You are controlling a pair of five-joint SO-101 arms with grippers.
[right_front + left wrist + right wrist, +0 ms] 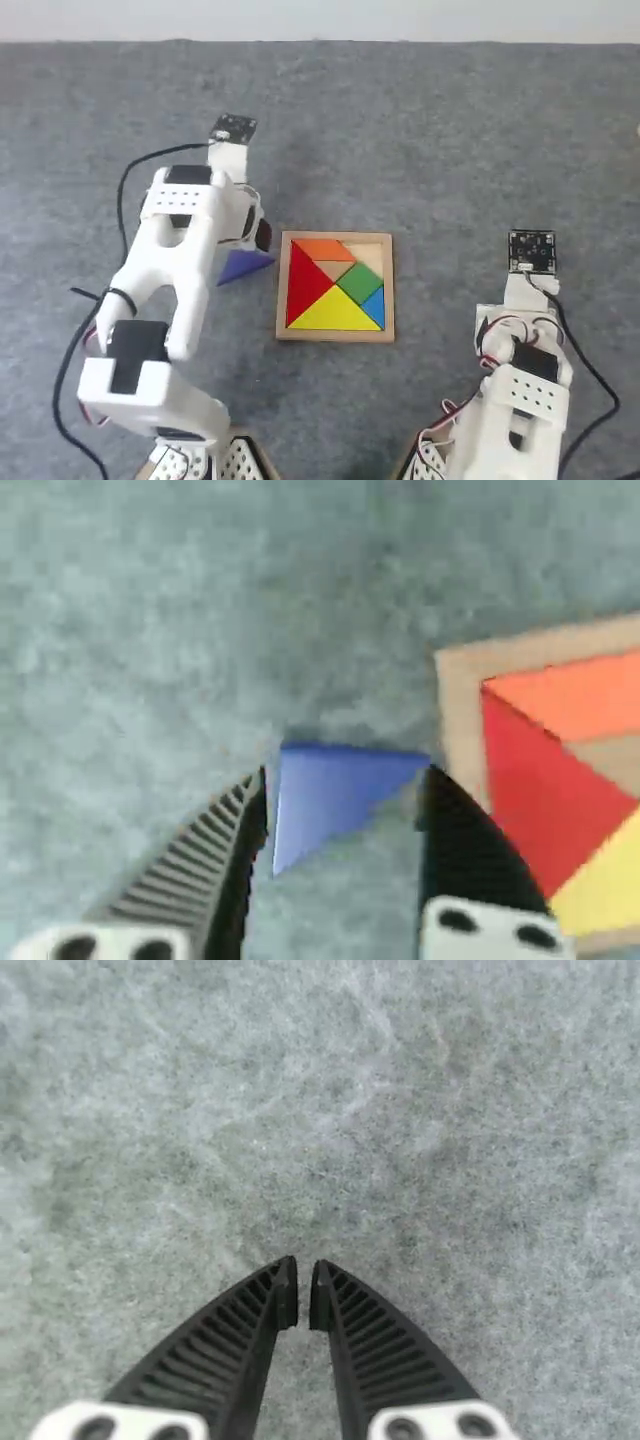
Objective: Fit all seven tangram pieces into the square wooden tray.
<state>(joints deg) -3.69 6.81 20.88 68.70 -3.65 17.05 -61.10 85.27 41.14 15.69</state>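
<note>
Under both tools: grey felt desk [450, 130]. Between arms, just beside left tool [347, 773]: square wooden tray [336, 336], nothing over it. Inside tray: red triangle [305, 280], yellow triangle [330, 312], orange piece [322, 249], green square [358, 282], small blue piece [374, 305]; tan patch [370, 256] at far corner. Loose blue triangle [330, 790] outside tray, near its rim, sharp corner pointing toward tray. Left tool open above loose blue triangle, not gripping it. Right tool [304, 1278] well apart from tray, tips almost together, holding nothing.
</note>
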